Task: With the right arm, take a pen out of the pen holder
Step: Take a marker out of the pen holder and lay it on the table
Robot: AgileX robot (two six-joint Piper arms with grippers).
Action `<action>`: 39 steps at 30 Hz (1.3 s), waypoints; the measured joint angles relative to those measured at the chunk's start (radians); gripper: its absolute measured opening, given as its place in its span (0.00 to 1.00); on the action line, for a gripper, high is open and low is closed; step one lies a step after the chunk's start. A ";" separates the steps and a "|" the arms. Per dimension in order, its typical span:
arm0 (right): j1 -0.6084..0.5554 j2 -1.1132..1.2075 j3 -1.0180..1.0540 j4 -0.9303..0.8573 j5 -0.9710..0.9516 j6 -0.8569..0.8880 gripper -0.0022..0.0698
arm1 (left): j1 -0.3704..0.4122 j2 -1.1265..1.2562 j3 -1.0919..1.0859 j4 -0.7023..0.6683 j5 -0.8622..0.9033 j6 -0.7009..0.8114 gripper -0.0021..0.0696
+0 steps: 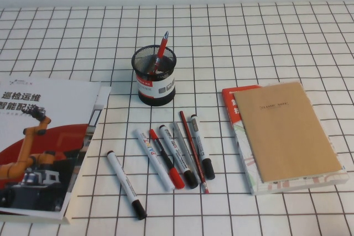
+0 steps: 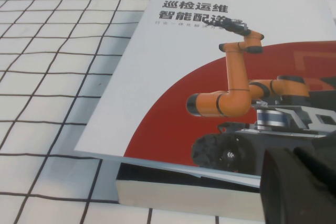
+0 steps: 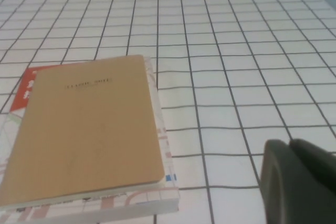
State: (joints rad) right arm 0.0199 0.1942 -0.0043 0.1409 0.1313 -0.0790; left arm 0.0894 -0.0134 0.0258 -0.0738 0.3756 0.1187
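A black mesh pen holder (image 1: 154, 75) stands upright at mid-table with one red pen (image 1: 161, 52) leaning in it. Several markers and pens (image 1: 177, 156) lie side by side on the table in front of it. Neither arm appears in the high view. My right gripper (image 3: 289, 144) shows only in the right wrist view, shut and holding nothing, hovering low over bare grid cloth beside the tan notebook (image 3: 89, 124), far from the holder. My left gripper (image 2: 292, 151) is shut too, above the near edge of the robot-cover book (image 2: 210, 93).
The robot-cover book (image 1: 44, 142) lies at the front left. A tan notebook (image 1: 287, 131) rests on a red-and-white book at the right. One black-capped marker (image 1: 126, 184) lies apart from the others. A white grid cloth (image 1: 249, 37) covers the table.
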 joint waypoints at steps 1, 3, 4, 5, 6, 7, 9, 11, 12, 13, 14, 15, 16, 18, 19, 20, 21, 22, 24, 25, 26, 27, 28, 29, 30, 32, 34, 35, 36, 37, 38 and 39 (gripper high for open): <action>0.000 -0.033 0.012 0.000 0.000 0.000 0.01 | 0.000 0.000 0.000 0.000 0.000 0.000 0.03; -0.002 -0.093 0.027 0.001 0.000 0.000 0.01 | 0.000 0.000 0.000 0.000 0.000 0.000 0.03; -0.002 -0.115 0.029 0.001 0.002 0.000 0.01 | 0.000 0.000 0.000 0.000 0.000 0.000 0.03; -0.002 -0.141 0.029 0.001 0.007 0.000 0.01 | 0.000 0.000 0.000 0.000 0.000 0.000 0.03; -0.002 -0.165 0.029 -0.002 0.012 0.000 0.01 | 0.000 0.000 0.000 0.000 0.000 0.000 0.03; -0.002 -0.184 0.029 -0.011 0.021 0.000 0.01 | 0.000 0.000 0.000 0.000 0.000 0.000 0.03; -0.002 -0.199 0.029 -0.024 0.032 0.000 0.01 | 0.000 0.000 0.000 0.000 0.000 0.000 0.03; -0.004 -0.201 0.029 -0.038 0.048 0.000 0.01 | 0.000 0.000 0.000 0.000 0.000 0.000 0.03; -0.007 -0.201 0.029 -0.040 0.062 0.000 0.01 | 0.000 0.000 0.000 0.000 0.000 0.000 0.03; -0.007 -0.201 0.029 -0.041 0.080 0.000 0.01 | 0.000 0.000 0.000 0.000 0.000 0.000 0.03; -0.008 -0.201 0.029 -0.041 0.098 0.000 0.01 | 0.000 0.000 0.000 0.000 0.000 0.000 0.03; -0.008 -0.201 0.029 -0.042 0.122 0.000 0.01 | 0.000 0.000 0.000 0.000 0.000 0.000 0.03; -0.008 -0.201 0.029 -0.044 0.152 0.000 0.01 | 0.000 0.000 0.000 0.000 0.000 0.000 0.03; -0.009 -0.201 0.029 -0.048 0.201 0.000 0.01 | 0.000 0.000 0.000 0.000 0.000 0.000 0.03; -0.010 -0.201 0.031 -0.048 0.215 0.000 0.01 | 0.000 0.000 0.000 0.000 0.000 0.000 0.03; -0.010 -0.201 0.031 -0.050 0.225 0.000 0.01 | 0.000 0.000 0.000 0.000 0.000 0.000 0.03; -0.010 -0.201 0.031 -0.050 0.231 0.000 0.01 | 0.000 0.000 0.000 0.000 0.000 0.000 0.03; -0.010 -0.201 0.031 -0.050 0.235 0.000 0.01 | 0.000 0.000 0.000 0.000 0.000 0.000 0.03; -0.010 -0.201 0.031 -0.053 0.237 0.000 0.01 | 0.000 0.000 0.000 0.000 0.000 0.000 0.03; -0.010 -0.201 0.031 -0.053 0.239 0.000 0.01 | 0.000 0.000 0.000 0.000 0.000 0.000 0.03; -0.010 -0.201 0.031 -0.053 0.239 0.000 0.01 | 0.000 0.000 0.000 0.000 0.000 0.000 0.03; -0.010 -0.201 0.031 -0.053 0.239 0.000 0.01 | 0.000 0.000 0.000 0.000 0.000 0.000 0.03; -0.010 -0.201 0.031 -0.051 0.239 0.000 0.01 | 0.000 0.000 0.000 0.000 0.000 0.000 0.03; -0.010 -0.201 0.031 -0.048 0.239 0.000 0.01 | 0.000 0.000 0.000 0.000 0.000 0.000 0.03; -0.010 -0.201 0.031 -0.044 0.239 0.000 0.01 | 0.000 0.000 0.000 0.000 0.000 0.000 0.03; -0.010 -0.201 0.031 -0.039 0.239 0.000 0.01 | 0.000 0.000 0.000 0.000 0.000 0.000 0.03; -0.010 -0.201 0.031 -0.039 0.239 0.000 0.01 | 0.000 0.000 0.000 0.000 0.000 0.000 0.03; -0.010 -0.201 0.031 -0.039 0.239 0.000 0.01 | 0.000 0.000 0.000 0.000 0.000 0.000 0.03; -0.010 -0.201 0.031 -0.039 0.239 0.000 0.01 | 0.000 0.000 0.000 0.000 0.000 0.000 0.03; -0.010 -0.201 0.031 -0.039 0.239 0.000 0.01 | 0.000 0.000 0.000 0.000 0.000 0.000 0.03; -0.010 -0.201 0.031 -0.037 0.239 0.000 0.01 | 0.000 0.000 0.000 0.000 0.000 0.000 0.03; -0.010 -0.201 0.031 -0.037 0.239 0.000 0.01 | 0.000 0.000 0.000 0.000 0.000 0.000 0.03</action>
State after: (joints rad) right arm 0.0095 -0.0072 0.0268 0.1040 0.3703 -0.0790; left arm 0.0894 -0.0134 0.0258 -0.0738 0.3756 0.1187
